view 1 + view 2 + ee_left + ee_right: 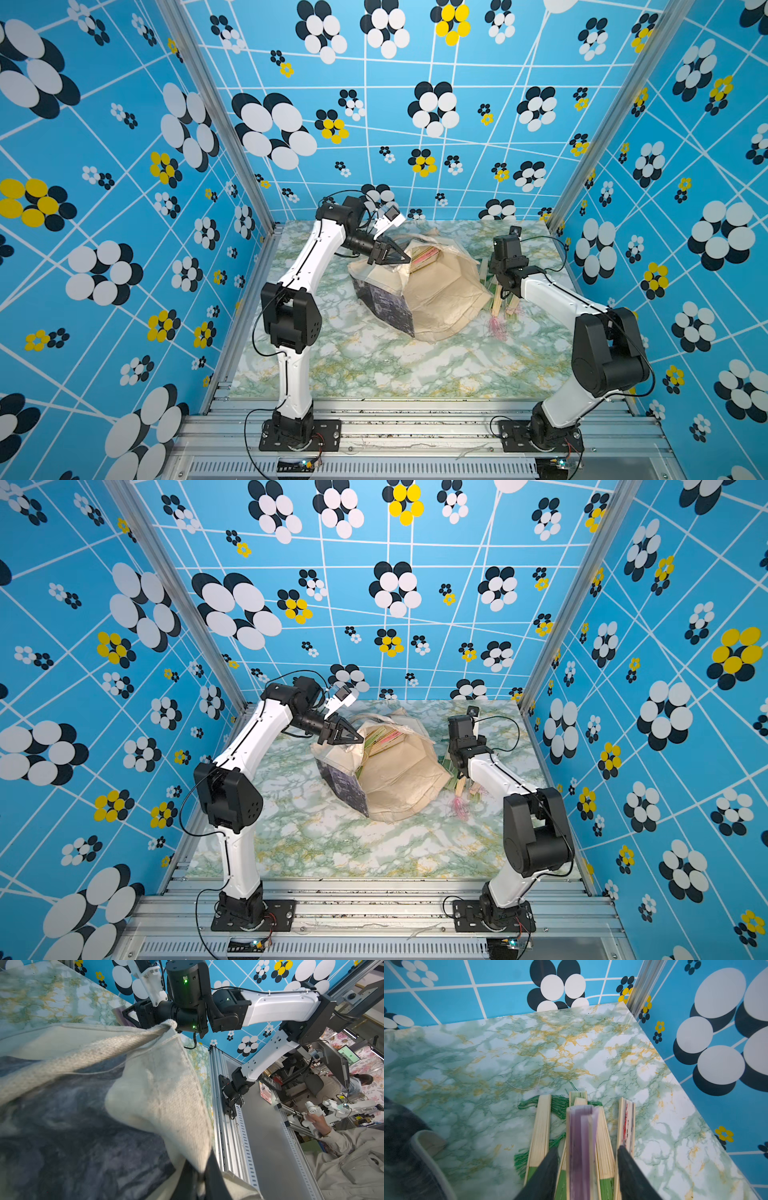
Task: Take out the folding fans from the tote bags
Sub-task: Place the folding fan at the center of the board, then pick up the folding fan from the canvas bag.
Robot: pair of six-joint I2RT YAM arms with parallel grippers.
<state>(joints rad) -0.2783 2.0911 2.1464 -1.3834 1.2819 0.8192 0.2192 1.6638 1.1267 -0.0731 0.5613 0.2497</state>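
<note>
The cream tote bag (436, 299) (399, 779) slumps on the marble table, its mouth held up. My left gripper (405, 258) (359, 739) (198, 1159) is shut on the bag's cream rim cloth (158, 1088). Several folding fans (424, 254) (384, 737) show inside the mouth. More fans (500, 301) (463, 787) lie on the table right of the bag. My right gripper (587, 1151) hovers open over that pile. A purple-edged fan (581, 1142), blurred, lies between its spread fingers with a gap on each side, atop green-edged fans (538, 1136).
A pink tassel (496, 328) trails from the fan pile toward the front. Green tassels (558, 1105) spread under the pile. The patterned right wall (716, 1043) stands off to the right of the pile, its corner post (639, 987) away at the back right. The aluminium rail (415, 419) runs along the front.
</note>
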